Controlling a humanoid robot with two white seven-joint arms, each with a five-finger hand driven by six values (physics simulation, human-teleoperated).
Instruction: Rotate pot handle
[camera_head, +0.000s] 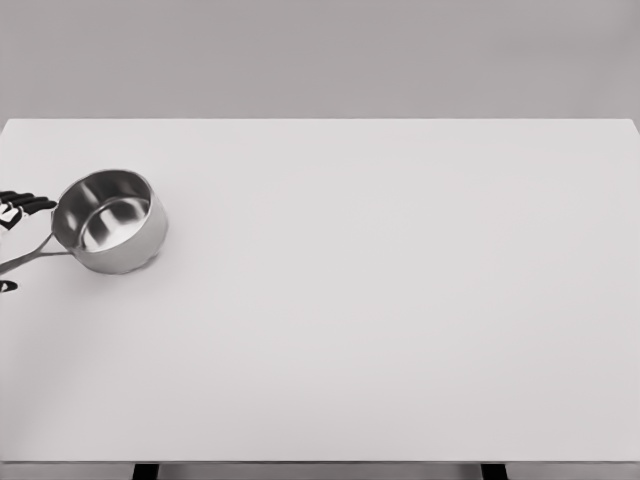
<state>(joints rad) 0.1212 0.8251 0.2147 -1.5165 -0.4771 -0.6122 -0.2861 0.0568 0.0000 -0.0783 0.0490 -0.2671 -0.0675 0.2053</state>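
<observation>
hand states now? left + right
Left hand: only dark fingertips show at the picture's left edge, beside the pot and above its handle; grip cannot be told.
Right hand: not in view.

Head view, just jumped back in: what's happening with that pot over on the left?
A steel pot sits upright near the left edge of the white table, its handle pointing toward the left border. The left hand is at that edge, dark fingers reaching toward the pot's rim just above the handle. Most of the hand is cut off, so whether it grips anything cannot be told. The right arm is out of view.
</observation>
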